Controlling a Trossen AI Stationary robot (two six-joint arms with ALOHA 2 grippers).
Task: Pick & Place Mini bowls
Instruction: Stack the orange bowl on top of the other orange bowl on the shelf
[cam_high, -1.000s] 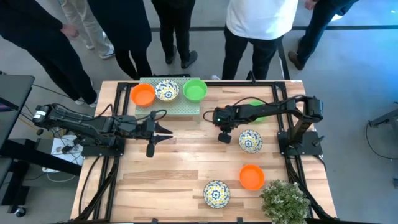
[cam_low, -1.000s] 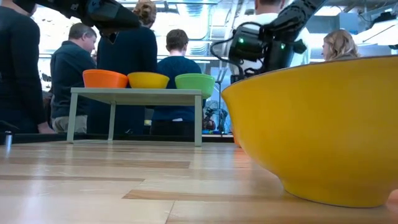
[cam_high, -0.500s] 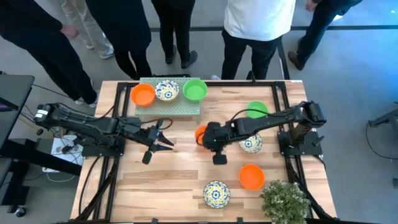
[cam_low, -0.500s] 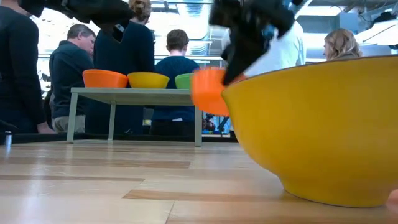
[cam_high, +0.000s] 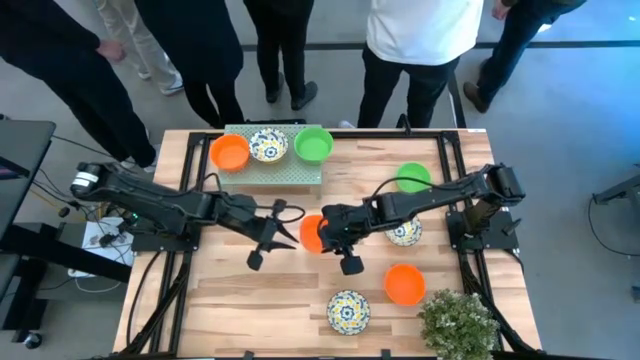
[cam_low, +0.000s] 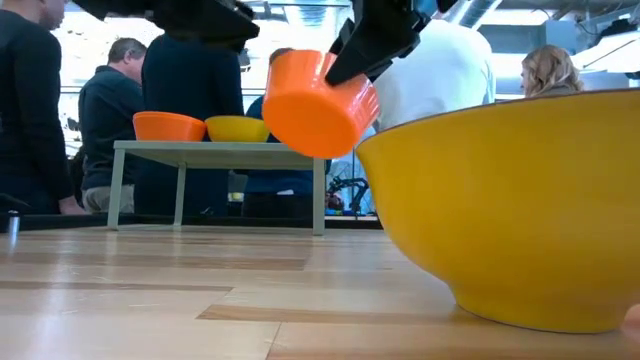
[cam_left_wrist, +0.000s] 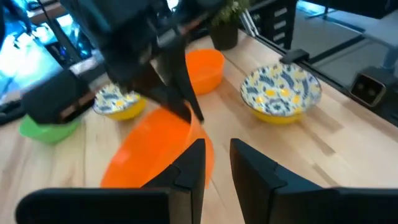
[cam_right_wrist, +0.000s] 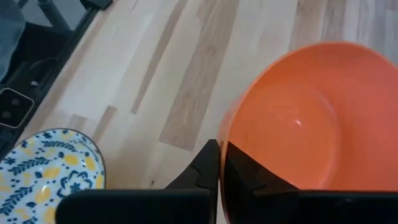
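Observation:
An orange-red mini bowl (cam_high: 311, 233) hangs tilted over the table's middle, in my right gripper (cam_high: 326, 232), which is shut on it. My left gripper (cam_high: 287, 226) is open and sits just left of this bowl, level, fingers pointing at it. In the left wrist view its fingers (cam_left_wrist: 189, 169) stand right before the bowl (cam_left_wrist: 149, 158). Whether they touch it, I cannot tell. On the table rest a green bowl (cam_high: 412, 177), a floral bowl (cam_high: 404, 232), an orange bowl (cam_high: 405, 284) and another floral bowl (cam_high: 348, 310). My right gripper holds the orange-red bowl by its rim (cam_right_wrist: 225, 134), one finger inside the hollow and one outside. It comes from the table's right, slanting down. The bowl (cam_low: 315, 95) is lifted clear of the table and tilted, its mouth turned up toward the gripper.
A low green stand (cam_high: 290, 172) at the far left carries an orange bowl (cam_high: 229, 152), a floral bowl (cam_high: 267, 145) and a green bowl (cam_high: 313, 144). A bushy plant (cam_high: 457, 322) fills the near right corner. Several people stand beyond the far edge.
My right gripper has travelled from the right half toward the table's middle and left, now carrying the orange-red bowl lifted and tilted. My left gripper has reached rightward toward that bowl and now sits close beside it.

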